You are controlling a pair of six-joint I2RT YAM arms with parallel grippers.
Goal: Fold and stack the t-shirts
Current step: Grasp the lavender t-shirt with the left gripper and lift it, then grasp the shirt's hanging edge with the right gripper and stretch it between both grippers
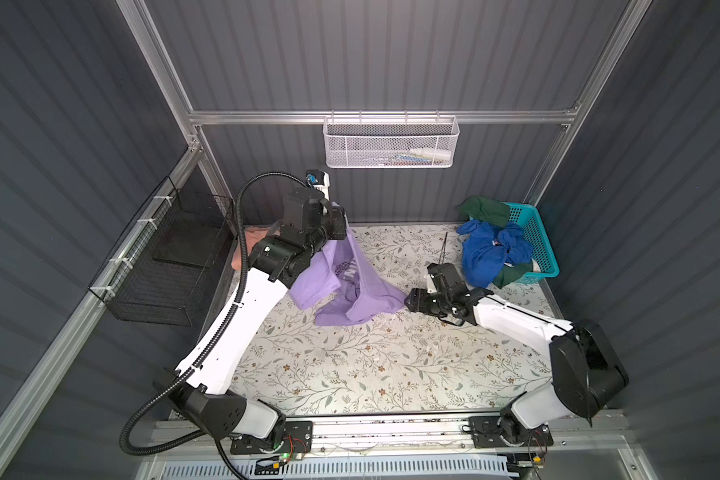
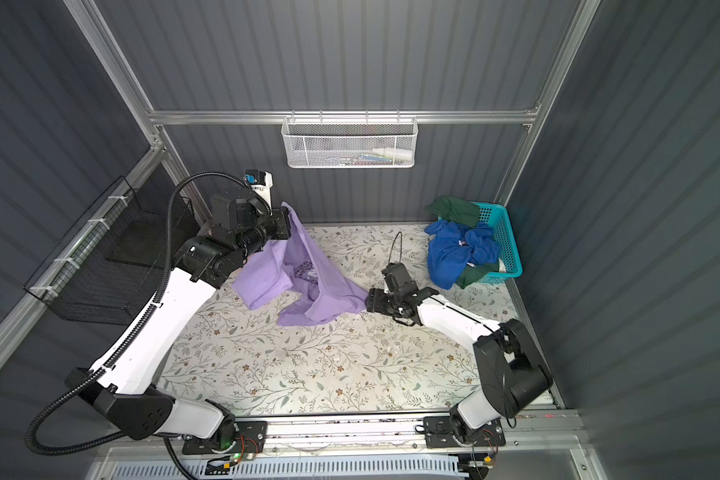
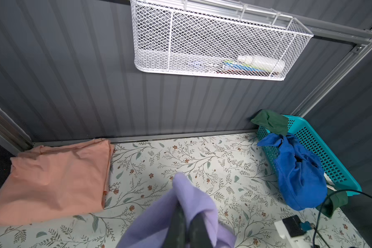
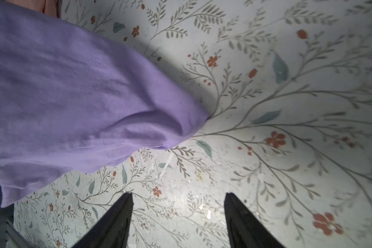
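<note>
The left gripper [image 3: 184,221] is clamping the purple t-shirt [image 1: 350,291], holding one end up while the rest is lying crumpled on the table [image 1: 350,374]. The right gripper [image 4: 178,194] is hovering open beside it; missing the corner could leave the cloth twisting.

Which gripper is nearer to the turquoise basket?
Right. The right gripper is open, between the basket and the purple shirt; the left gripper grips that shirt, beyond it.
</note>
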